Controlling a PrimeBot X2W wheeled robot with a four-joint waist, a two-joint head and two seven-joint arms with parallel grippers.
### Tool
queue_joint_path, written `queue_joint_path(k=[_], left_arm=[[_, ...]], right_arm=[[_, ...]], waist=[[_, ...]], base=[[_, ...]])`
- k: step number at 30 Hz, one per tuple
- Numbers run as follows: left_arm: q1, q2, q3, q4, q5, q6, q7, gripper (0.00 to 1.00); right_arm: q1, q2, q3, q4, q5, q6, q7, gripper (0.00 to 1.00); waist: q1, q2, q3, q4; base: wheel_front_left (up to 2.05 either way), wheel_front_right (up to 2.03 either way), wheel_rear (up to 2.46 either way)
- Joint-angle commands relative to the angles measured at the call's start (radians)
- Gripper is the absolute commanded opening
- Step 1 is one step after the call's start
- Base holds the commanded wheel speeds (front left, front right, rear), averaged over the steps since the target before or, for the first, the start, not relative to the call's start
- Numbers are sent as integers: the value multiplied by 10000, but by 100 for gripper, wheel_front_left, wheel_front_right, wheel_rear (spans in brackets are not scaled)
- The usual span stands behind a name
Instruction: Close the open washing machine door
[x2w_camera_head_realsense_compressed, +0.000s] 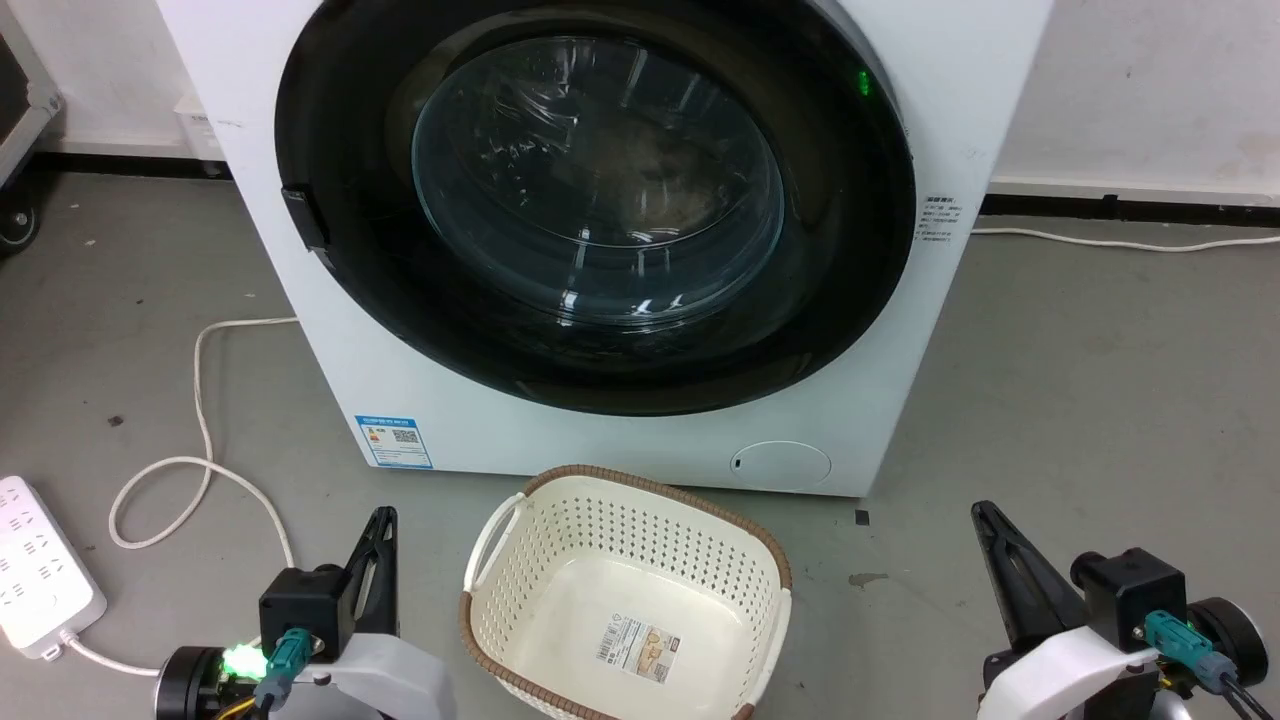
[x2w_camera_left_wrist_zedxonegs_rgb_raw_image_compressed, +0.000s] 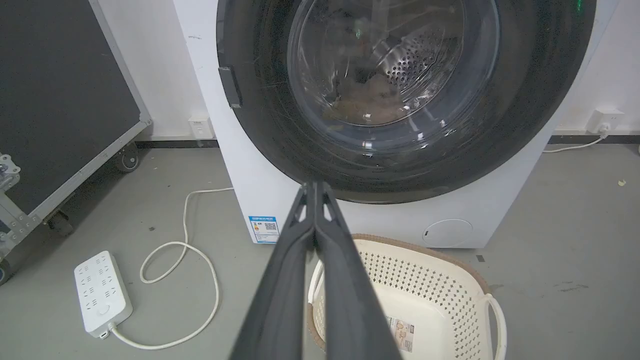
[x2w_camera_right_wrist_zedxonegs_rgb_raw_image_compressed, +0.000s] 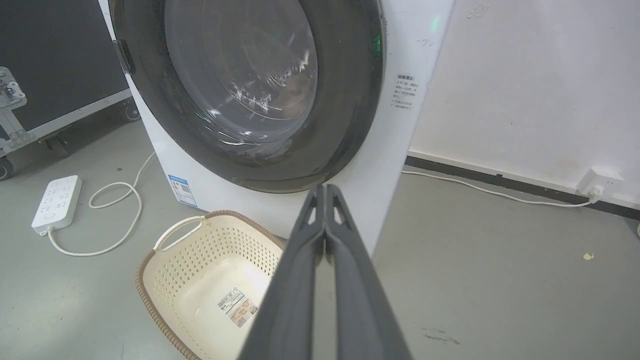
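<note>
The washing machine door has a wide glossy black rim and a bulging clear glass centre. It lies flat against the white front of the washing machine, its latch tab at the left edge. It also faces me in the left wrist view and the right wrist view. My left gripper sits low at the lower left, fingers together and holding nothing, well short of the machine. My right gripper sits at the lower right, also shut and empty. Each wrist view shows its own fingers pressed together.
A cream perforated laundry basket with a brown rim stands on the floor between my grippers, right in front of the machine. A white power strip and its looping cable lie at the left. A black wheeled case stands further left.
</note>
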Motion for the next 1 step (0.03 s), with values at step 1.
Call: queue_joint_path(k=[1], left_arm=[[-153,-1,20,-55,24,28,3,0]], right_arm=[[-120,49,3,-62,-76,-7,3,0]], waist=[[0,0,0,0]], base=[[0,0,0]])
